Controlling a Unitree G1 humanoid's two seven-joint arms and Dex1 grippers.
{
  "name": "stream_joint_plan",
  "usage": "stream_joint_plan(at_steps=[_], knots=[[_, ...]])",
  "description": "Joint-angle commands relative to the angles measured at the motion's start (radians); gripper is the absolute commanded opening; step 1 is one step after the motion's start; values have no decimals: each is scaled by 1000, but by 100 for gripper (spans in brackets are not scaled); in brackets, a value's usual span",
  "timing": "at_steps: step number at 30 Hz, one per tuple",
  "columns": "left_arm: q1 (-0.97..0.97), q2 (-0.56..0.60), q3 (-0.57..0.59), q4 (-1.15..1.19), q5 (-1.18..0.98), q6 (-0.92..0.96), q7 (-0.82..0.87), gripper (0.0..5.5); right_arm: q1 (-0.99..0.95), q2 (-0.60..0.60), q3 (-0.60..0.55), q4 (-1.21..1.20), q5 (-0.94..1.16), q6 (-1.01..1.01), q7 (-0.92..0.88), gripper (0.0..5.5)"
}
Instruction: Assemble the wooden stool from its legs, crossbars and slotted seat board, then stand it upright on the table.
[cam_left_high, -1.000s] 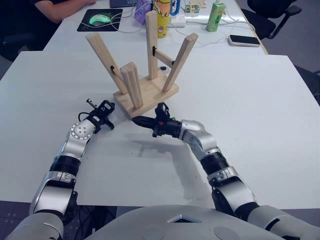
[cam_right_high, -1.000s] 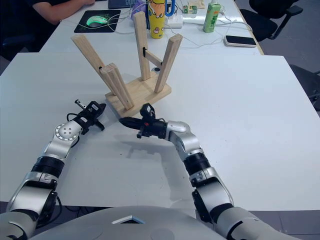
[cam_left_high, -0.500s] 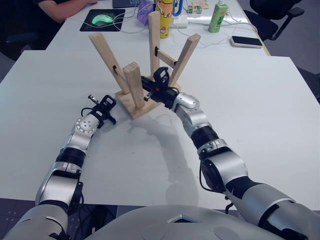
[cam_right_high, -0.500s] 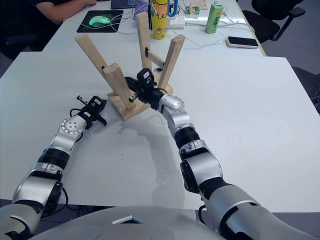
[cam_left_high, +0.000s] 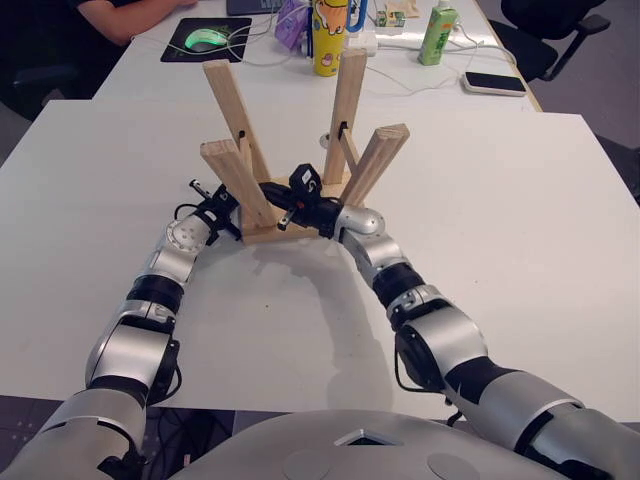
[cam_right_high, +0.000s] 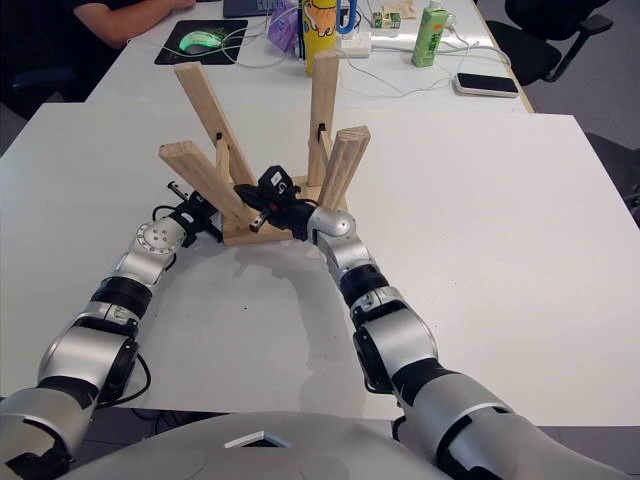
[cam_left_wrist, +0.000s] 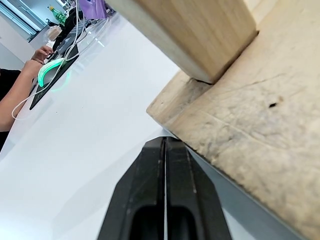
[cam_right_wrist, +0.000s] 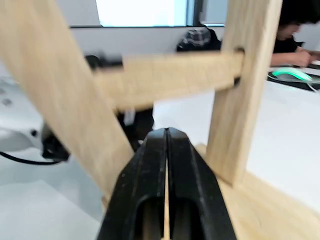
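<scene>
Stool (cam_left_high: 300, 170): upside down at the far middle of the tabletop (cam_left_high: 520, 220), seat (cam_left_high: 262, 235) down, four legs (cam_left_high: 232, 115) pointing up.
Done: legs are set in the seat and a crossbar (cam_right_wrist: 175, 77) joins two of them, so assembly looks finished.
To do: turn it onto its feet.
Left gripper (cam_left_wrist: 164, 142): jaws together, tip at the seat's left edge, holding nothing.
Right gripper (cam_right_wrist: 166, 132): jaws together, poked between the near legs above the seat, gripping nothing.
Next, likely: a grip or a lever to tip it.

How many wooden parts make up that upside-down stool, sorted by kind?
Legs: 4
Crossbars: 2
Seat board: 1
Total: 7
</scene>
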Motion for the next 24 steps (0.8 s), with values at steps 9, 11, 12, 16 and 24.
stream_joint_plan(at_steps=[9, 11, 12, 16, 24], knots=[[390, -55, 108, -281, -56, 177, 153, 0, 727, -289, -138, -951, 143, 414, -44, 1], [482, -59, 135, -419, -78, 251, 167, 0, 742, -310, -233, -906, 98, 353, -153, 1], [523, -59, 141, -483, -89, 289, 165, 0, 724, -324, -258, -862, 66, 328, -205, 1], [627, -49, 81, -694, -129, 452, 57, 0, 552, -325, -253, -599, -21, 288, -347, 1], [522, -52, 11, -686, -141, 589, -47, 0, 302, -273, -141, -218, -80, 208, -326, 1]])
